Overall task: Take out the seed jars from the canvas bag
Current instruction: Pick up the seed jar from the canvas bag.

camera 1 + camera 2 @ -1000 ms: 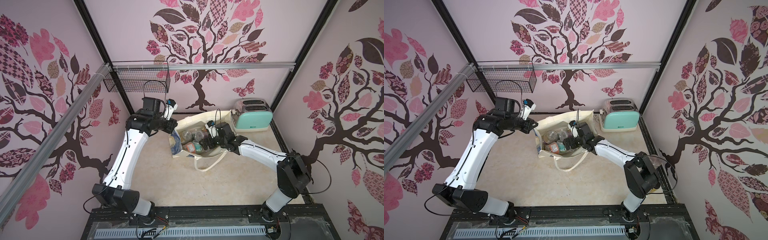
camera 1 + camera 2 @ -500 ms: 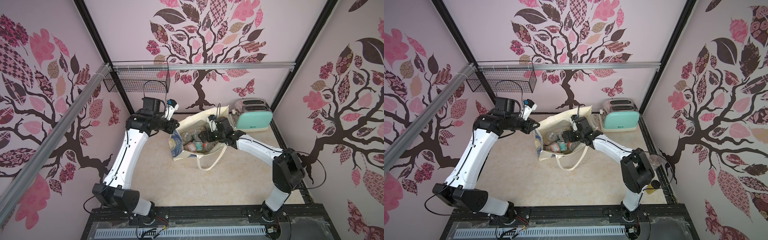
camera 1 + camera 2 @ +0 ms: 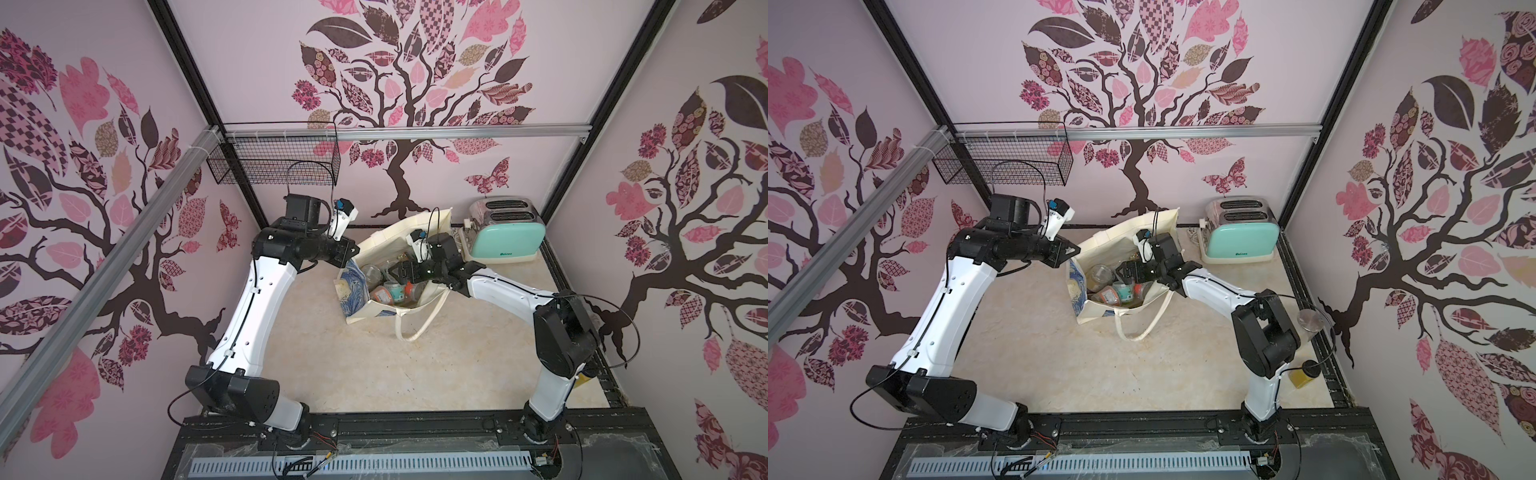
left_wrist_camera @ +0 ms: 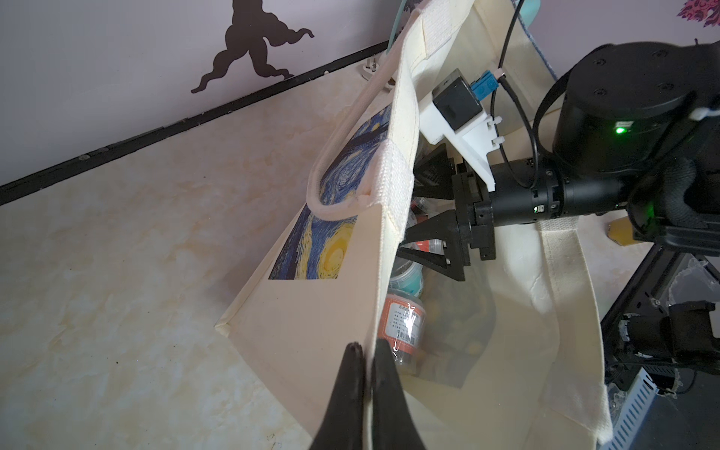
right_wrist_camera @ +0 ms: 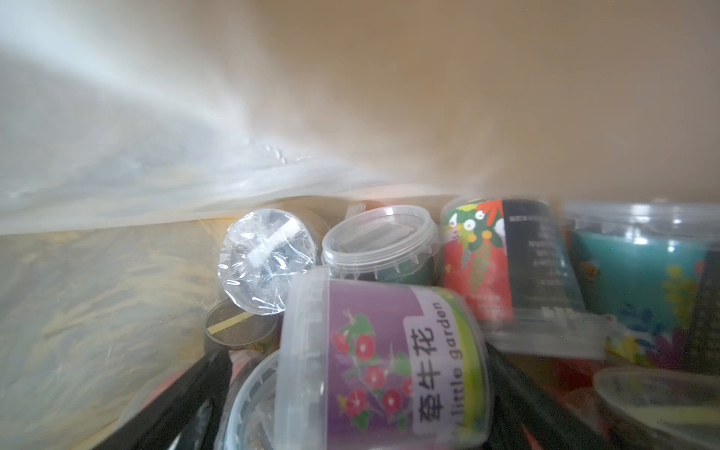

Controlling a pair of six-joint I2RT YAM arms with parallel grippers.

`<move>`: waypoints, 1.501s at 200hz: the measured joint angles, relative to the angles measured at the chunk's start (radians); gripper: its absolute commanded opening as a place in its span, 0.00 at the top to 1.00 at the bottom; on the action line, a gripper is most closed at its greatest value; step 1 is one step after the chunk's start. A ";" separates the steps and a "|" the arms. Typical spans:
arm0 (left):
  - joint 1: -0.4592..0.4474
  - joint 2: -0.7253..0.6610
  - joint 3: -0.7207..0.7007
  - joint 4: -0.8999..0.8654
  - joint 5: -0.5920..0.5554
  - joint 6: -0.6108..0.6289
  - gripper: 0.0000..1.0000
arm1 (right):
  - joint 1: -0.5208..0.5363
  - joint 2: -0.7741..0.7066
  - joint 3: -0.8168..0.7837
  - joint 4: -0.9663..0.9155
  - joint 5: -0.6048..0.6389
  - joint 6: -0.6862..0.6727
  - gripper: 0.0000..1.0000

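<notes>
The cream canvas bag with its blue-and-yellow print stands open at the back of the table. Several seed jars lie heaped inside it. My left gripper is shut on the bag's rim, one finger on each side of the cloth. My right gripper reaches into the bag, open. In the right wrist view a purple-labelled jar lies between its dark fingers. An orange-labelled jar lies near the left fingers.
A mint toaster stands right of the bag by the back wall. A black wire basket hangs at the back left. The bag's strap loops onto the table in front. A black-lidded jar and a clear jar sit by the right edge.
My right gripper has moved leftward, deeper into the bag and over the jars. The left gripper has kept its hold on the rim without moving.
</notes>
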 measured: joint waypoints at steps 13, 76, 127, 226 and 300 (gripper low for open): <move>0.000 0.000 0.000 -0.001 0.000 0.001 1.00 | 0.000 0.001 0.000 0.004 -0.005 -0.005 0.04; 0.001 0.000 -0.007 0.000 0.005 0.010 1.00 | 0.000 0.001 -0.019 0.038 -0.030 -0.020 0.18; 0.003 -0.001 -0.010 -0.002 0.011 0.026 1.00 | 0.000 -0.010 -0.055 0.079 -0.033 -0.024 0.26; 0.008 -0.006 -0.013 -0.006 0.028 0.031 1.00 | 0.002 -0.106 -0.118 0.111 0.000 0.002 0.30; 0.018 0.032 0.041 -0.024 0.002 0.054 1.00 | 0.002 -0.311 -0.145 0.072 0.000 0.018 0.29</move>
